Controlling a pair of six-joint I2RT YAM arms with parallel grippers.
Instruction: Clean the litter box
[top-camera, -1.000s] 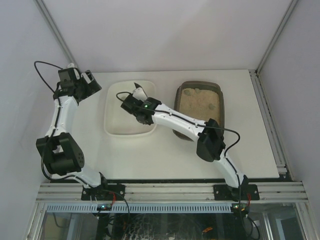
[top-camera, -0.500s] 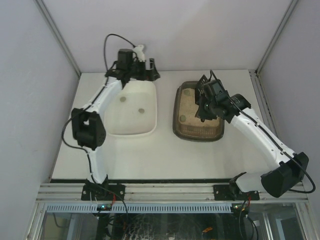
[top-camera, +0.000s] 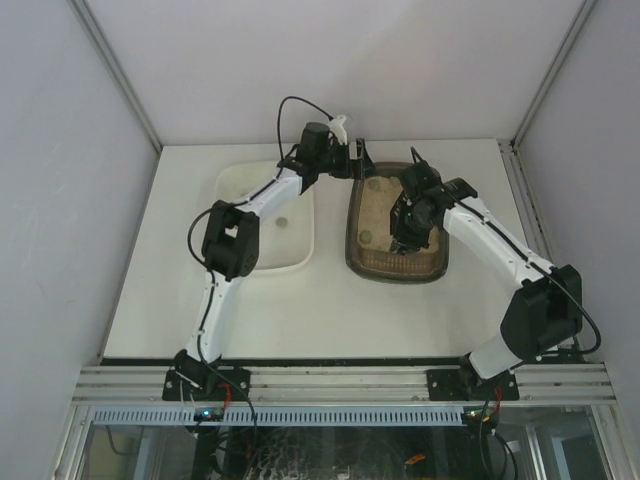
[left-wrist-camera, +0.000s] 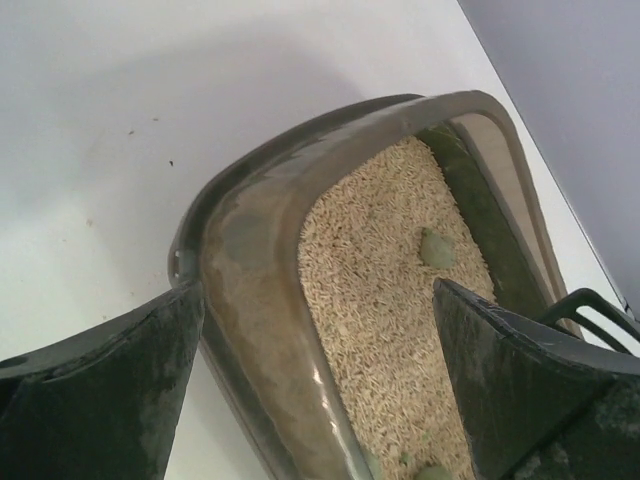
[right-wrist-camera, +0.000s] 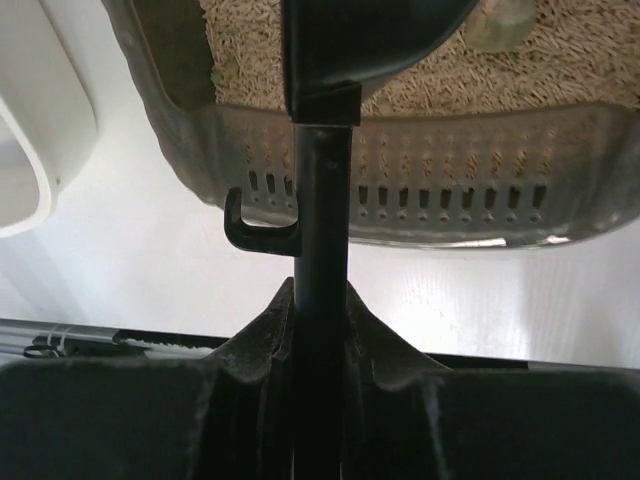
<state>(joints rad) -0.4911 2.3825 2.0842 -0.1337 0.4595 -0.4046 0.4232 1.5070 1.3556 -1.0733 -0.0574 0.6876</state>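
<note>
Tan litter fills the litter box just beside the white tub; the left gripper gapes astride its tub-side corner, the right gripper clamps the scoop above, so scooping seems in hand, next needing a dig beneath a clump.

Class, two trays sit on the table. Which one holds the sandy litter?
The dark brown translucent litter box, on the right in the top view, is filled with tan litter; the white tub to its left shows no sand.

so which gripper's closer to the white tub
Left. The left gripper straddles the litter box rim at the corner nearest the tub; the right gripper, shut on the scoop, hangs over the box's middle, farther off.
</note>
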